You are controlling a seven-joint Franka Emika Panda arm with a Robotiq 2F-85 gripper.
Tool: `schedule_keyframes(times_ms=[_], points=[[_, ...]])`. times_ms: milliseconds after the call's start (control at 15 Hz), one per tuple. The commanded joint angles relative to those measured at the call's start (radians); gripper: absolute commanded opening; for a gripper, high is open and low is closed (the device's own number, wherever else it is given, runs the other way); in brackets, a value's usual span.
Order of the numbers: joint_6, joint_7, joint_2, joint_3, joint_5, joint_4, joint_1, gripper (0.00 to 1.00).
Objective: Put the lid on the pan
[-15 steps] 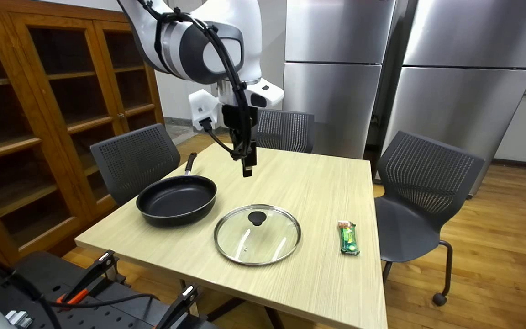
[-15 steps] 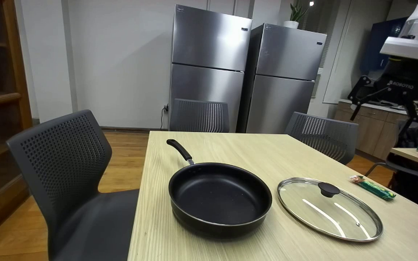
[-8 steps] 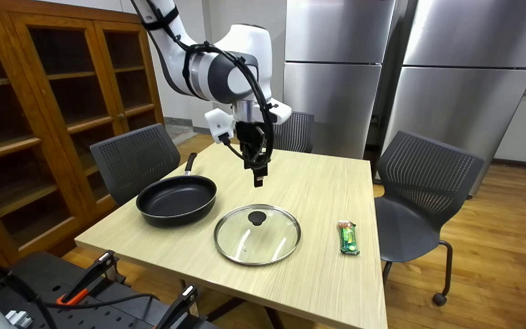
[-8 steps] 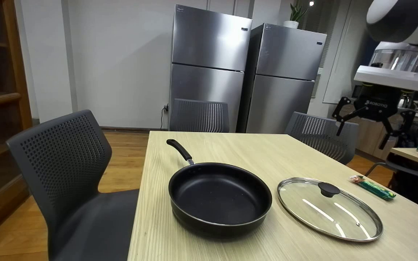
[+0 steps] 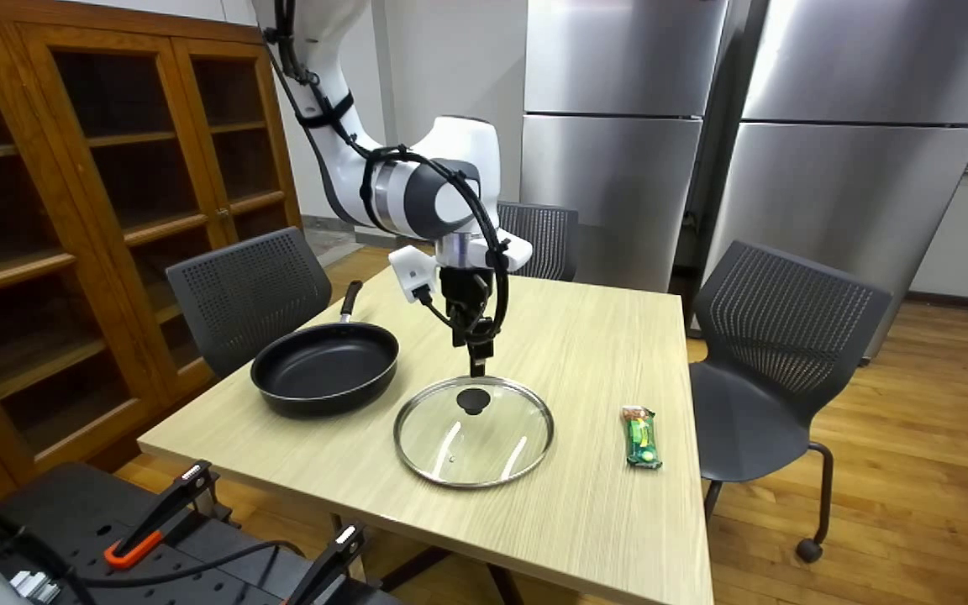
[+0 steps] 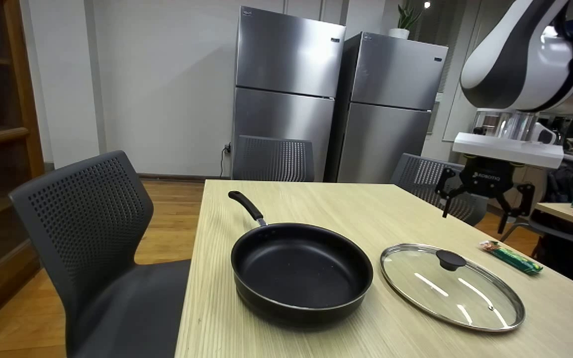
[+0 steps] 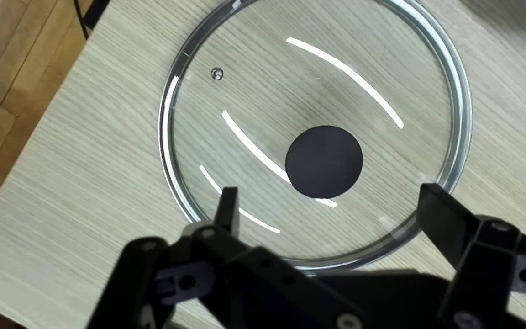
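The glass lid (image 5: 484, 445) (image 6: 430, 293) lies flat on the table with its black knob (image 5: 473, 401) (image 6: 450, 259) up. The black pan (image 5: 324, 365) (image 6: 301, 268) stands beside it, empty, its handle (image 5: 351, 298) toward the back. My gripper (image 5: 478, 368) (image 6: 473, 223) points down above the lid's far part in both exterior views, apart from it. In the wrist view the gripper (image 7: 329, 187) has its fingers spread wide with nothing between them. The knob (image 7: 324, 162) shows just ahead of the fingertips, between them sideways. The lid (image 7: 263, 100) takes up the middle of that view.
A green snack packet (image 5: 641, 437) (image 6: 513, 258) lies right of the lid on the wooden table (image 5: 602, 353). Grey chairs (image 5: 786, 328) (image 6: 87, 223) stand round the table. Black clamps (image 5: 333, 559) hold at the near edge. A wooden cabinet (image 5: 22, 67) stands at the left.
My gripper has come down toward the lid and nearer to its knob, staying open. In an exterior view it has moved left and down. The lid, pan and packet have not moved.
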Motion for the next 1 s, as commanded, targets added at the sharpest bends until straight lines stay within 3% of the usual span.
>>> schedule_keyframes(times_ms=[0, 933], points=[[-0.051, 0.033, 0.087, -0.024, -0.006, 0.085, 0.027, 1.00], [-0.059, 0.075, 0.282, -0.025, 0.032, 0.247, 0.040, 1.00]])
